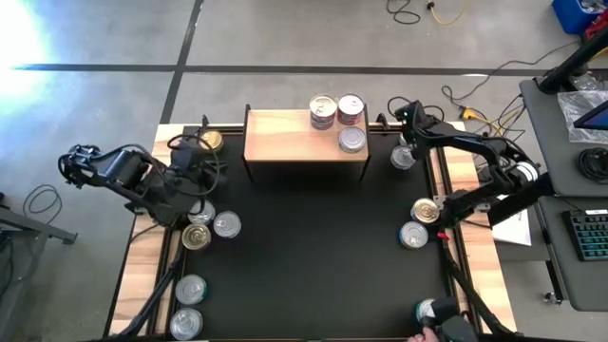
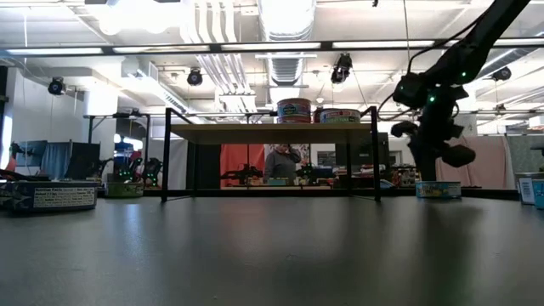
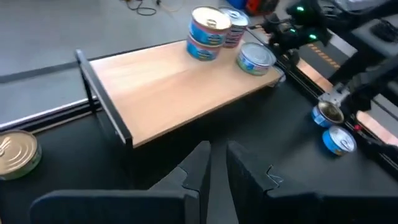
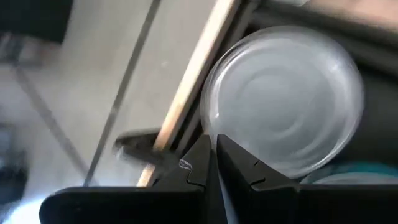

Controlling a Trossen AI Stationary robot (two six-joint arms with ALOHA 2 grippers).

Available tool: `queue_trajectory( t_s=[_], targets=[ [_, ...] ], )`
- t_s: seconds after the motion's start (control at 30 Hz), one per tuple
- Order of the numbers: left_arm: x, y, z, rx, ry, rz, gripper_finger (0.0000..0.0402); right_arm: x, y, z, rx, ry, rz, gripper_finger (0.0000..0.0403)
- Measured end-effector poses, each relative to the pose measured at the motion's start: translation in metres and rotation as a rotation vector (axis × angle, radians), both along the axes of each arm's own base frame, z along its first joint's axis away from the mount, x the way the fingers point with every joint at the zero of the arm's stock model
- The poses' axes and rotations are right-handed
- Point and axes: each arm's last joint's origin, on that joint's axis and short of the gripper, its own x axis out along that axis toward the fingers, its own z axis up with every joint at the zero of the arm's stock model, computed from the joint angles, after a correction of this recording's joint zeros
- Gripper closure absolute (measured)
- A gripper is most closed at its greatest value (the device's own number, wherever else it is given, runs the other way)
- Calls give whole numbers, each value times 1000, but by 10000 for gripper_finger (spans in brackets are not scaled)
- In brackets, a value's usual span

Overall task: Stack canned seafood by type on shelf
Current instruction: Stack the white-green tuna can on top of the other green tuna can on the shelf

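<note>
The shelf [image 1: 285,135], a light-wood board on black legs, stands at the mat's far edge. At its right end are a two-can stack [image 1: 323,112], a red-labelled can [image 1: 351,109] and a blue-labelled can [image 1: 352,141]. My right gripper [image 1: 407,133] is shut and hovers above a silver-lidded can [image 4: 286,99] that stands on the mat just right of the shelf [image 2: 438,189]. My left gripper [image 3: 217,168] is slightly open and empty, over the mat left of the shelf, near a gold-lidded can [image 3: 15,155]. Loose cans stand on the mat at its left [image 1: 201,211] and right [image 1: 426,211].
More cans stand near the mat's left near corner [image 1: 190,288] and at its right near edge [image 1: 432,312], where a person's hand [image 1: 418,335] shows. The shelf's left part is bare wood. A desk with a keyboard [image 1: 589,233] stands to the right of the table.
</note>
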Motion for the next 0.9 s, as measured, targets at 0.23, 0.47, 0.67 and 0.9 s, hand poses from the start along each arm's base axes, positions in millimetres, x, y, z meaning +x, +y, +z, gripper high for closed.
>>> queue_trajectory(
  t_s=[0.23,0.47,0.67,0.9],
  targets=[
    [0,-1,6,-45,11,-55,365,2,-5,-2,2,43,-96,394],
    [0,-3,5,-88,72,-158,365,7,-14,-9,129,107,-51,394],
    [-1,-3,6,-67,71,-150,365,13,-18,-18,187,122,-71,394],
    [-7,0,8,-60,59,-139,365,12,-13,-20,252,114,-69,394]
  ],
)
